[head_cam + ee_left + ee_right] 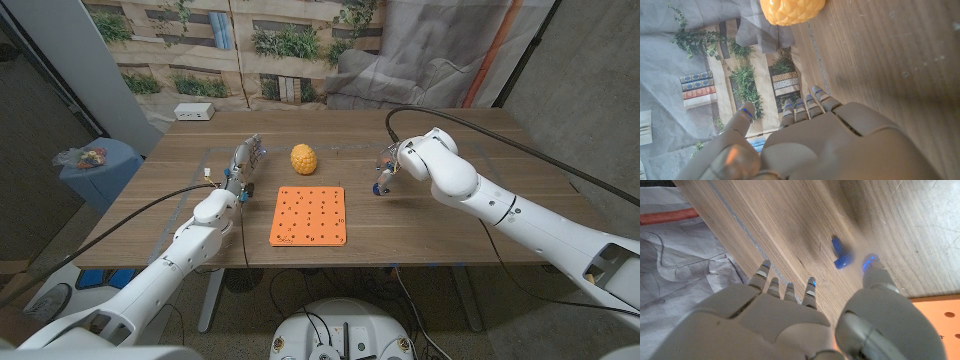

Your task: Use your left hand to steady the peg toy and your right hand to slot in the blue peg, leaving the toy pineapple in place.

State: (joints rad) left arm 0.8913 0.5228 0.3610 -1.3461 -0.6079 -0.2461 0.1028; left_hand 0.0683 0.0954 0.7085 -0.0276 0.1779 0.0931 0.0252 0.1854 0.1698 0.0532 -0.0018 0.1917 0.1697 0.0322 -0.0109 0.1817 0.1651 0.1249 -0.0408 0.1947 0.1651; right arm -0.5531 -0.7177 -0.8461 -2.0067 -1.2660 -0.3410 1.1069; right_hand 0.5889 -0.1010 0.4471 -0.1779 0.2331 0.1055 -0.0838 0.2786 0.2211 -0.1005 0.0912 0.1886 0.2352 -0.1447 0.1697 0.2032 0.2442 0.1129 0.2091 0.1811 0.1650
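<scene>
The orange peg toy [308, 215] is a flat square board with rows of holes, lying at the table's middle. Behind it stands the yellow toy pineapple [304, 158], which the left wrist view shows again as the pineapple [790, 10]. A small blue peg [841, 255] lies on the wood to the right of the board. My right hand [389, 170] hangs just over the peg with its fingers [811, 287] spread. Its thumb tip is close beside the peg and grips nothing. My left hand [243, 165] stands left of the pineapple, apart from the board, fingers [805, 105] stretched out and holding nothing.
A white power strip [194, 112] lies at the table's far left corner. A corner of the orange board [935, 315] shows beside my right thumb. Black cables run across the table [470, 215] to both arms. A blue bin [95, 165] stands off the table's left side.
</scene>
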